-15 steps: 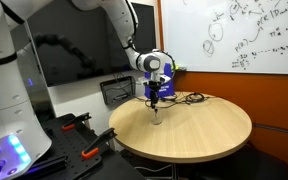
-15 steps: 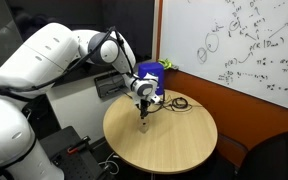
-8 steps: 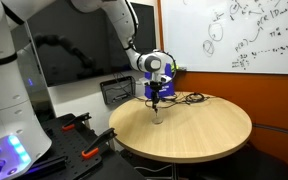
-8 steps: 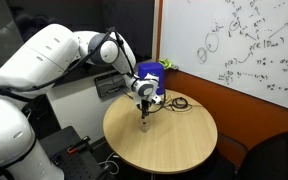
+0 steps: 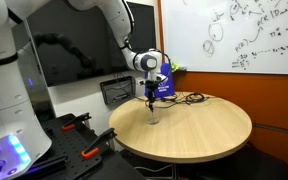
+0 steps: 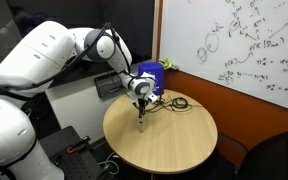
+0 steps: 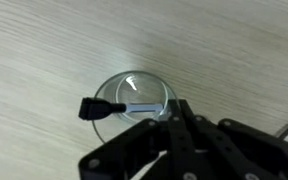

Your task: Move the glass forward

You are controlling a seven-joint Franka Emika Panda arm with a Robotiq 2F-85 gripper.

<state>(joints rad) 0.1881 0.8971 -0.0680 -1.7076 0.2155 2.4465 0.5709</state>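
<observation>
Counts: 1 glass (image 5: 152, 117), 1 pen-like object, 1 gripper (image 5: 151, 102), 1 round wood table (image 5: 209, 130), 1 blue box (image 5: 164, 86), 1 bundle of black cables (image 5: 191, 98), 1 whiteboard (image 5: 234, 35).

Glass: upright on the table in both exterior views, on the half nearer the arm, near the blue box but apart from it. Cables lie beside the box toward the whiteboard, clear of the glass (image 6: 141, 124). Too small to tell whether the foot sits fully on the wood.

Gripper: directly above the glass, pointing straight down, tips at rim height (image 6: 141, 109). In the wrist view the fingers come in from the bottom, drawn nearly together, with the black end of a pen-like object lying across the rim of the glass (image 7: 134, 88).

Containers: the glass is the only open vessel. From above, table (image 7: 44, 50) grain and the pen-like object show through the bowl. The blue box (image 6: 155, 74) is closed, so its contents are not visible.
</observation>
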